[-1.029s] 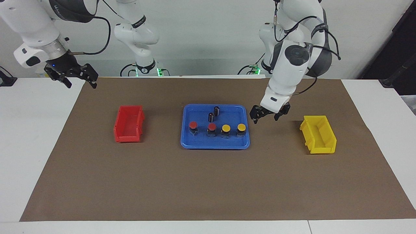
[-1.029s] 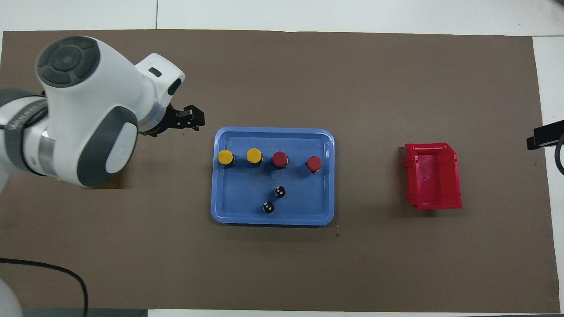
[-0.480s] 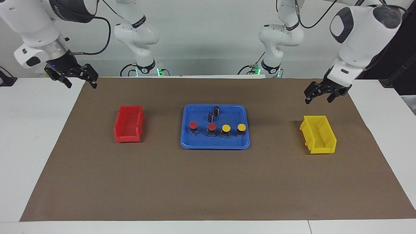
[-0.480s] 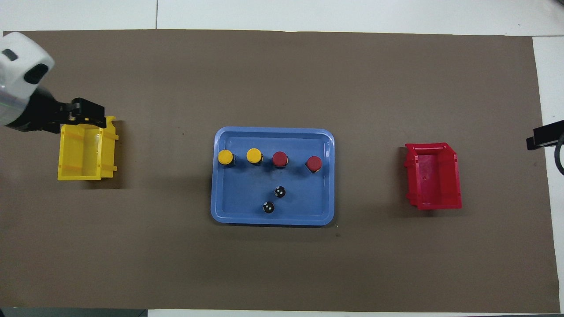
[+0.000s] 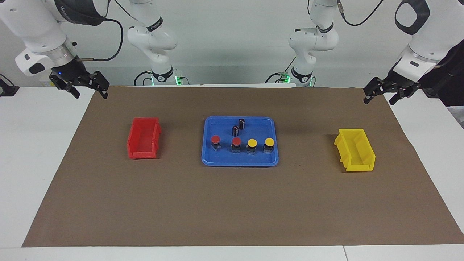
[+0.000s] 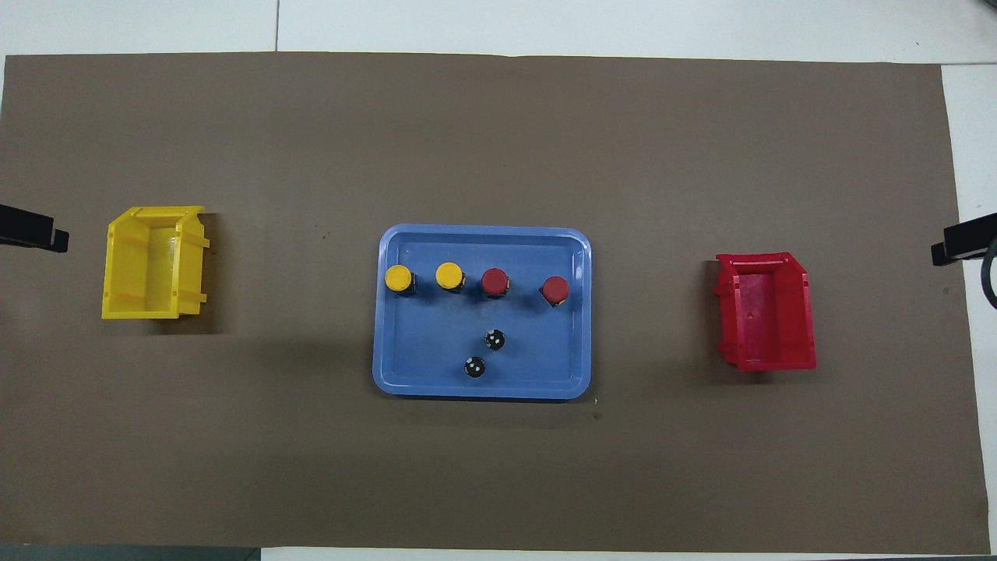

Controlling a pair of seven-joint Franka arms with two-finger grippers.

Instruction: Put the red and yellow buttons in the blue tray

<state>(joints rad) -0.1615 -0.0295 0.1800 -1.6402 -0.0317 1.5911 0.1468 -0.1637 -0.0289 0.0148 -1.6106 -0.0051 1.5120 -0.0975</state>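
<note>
All four red and yellow buttons [image 5: 241, 144] stand upright in a row inside the blue tray [image 5: 240, 161], with two dark cylinders [image 5: 238, 127]. My left gripper [image 5: 385, 94] and right gripper [image 5: 80, 86] hang empty, fingers spread, over the middle of the mat's left and right edges.

Only one marking shows: white lettering on the dark grey band of the white robot arm [image 5: 78, 11] at the upper left of the facing view. It possibly reads "FRANKA", but it is too small and slanted to read surely.
</note>
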